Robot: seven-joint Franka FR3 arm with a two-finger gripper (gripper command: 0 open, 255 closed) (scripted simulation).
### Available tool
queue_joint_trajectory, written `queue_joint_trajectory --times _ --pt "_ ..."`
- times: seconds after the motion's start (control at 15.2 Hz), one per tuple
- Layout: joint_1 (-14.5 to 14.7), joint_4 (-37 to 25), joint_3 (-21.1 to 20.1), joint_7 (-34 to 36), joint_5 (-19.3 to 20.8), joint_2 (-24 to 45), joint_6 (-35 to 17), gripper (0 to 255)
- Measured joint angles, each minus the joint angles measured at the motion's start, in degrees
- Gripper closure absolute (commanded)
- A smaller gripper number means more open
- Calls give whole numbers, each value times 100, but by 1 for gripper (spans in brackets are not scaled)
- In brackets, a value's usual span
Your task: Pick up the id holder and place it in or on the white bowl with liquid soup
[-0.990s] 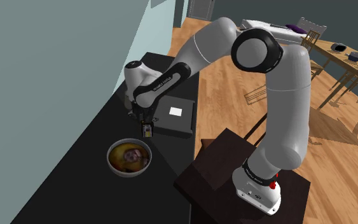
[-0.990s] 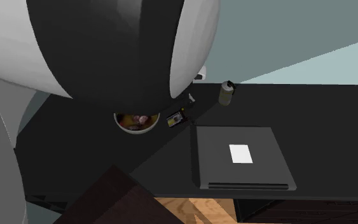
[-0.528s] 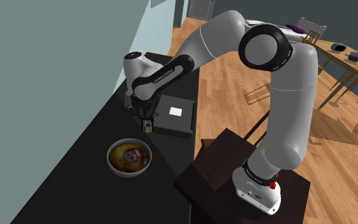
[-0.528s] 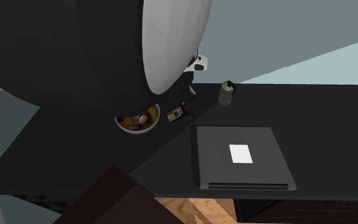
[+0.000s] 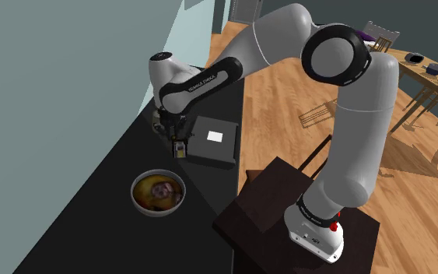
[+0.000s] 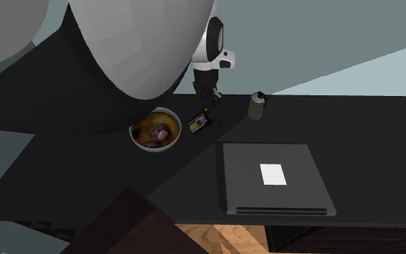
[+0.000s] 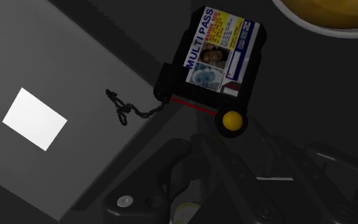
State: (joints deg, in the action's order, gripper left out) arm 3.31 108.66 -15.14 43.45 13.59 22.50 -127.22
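Wrist view: gripper [image 5: 176,141] clamped on id holder [image 7: 223,56] at its yellow-knob end. Holder hangs clear above black counter [image 5: 92,202], between white bowl [image 5: 134,194] and corner of grey slab [image 5: 213,142]. Long axis runs straight out from fingers, free end pointing just beside bowl rim, printed face toward camera. Cord [image 7: 130,111] trails toward slab. Bowl lies past free end, off to one side, about mid-counter. My read: short carry along that axis plus sideways shift, then release over soup.

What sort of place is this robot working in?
Probably a home's open kitchen-dining area: a wooden floor, a dining table with chairs, and a black counter bearing a bowl of soup.
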Motion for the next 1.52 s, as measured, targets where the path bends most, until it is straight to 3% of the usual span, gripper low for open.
queue_joint_trajectory --times 0.99,1.52 --pt "1330 -452 -503 1784 126 249 426 255" --pt "1456 -409 -420 1997 313 644 25 255"
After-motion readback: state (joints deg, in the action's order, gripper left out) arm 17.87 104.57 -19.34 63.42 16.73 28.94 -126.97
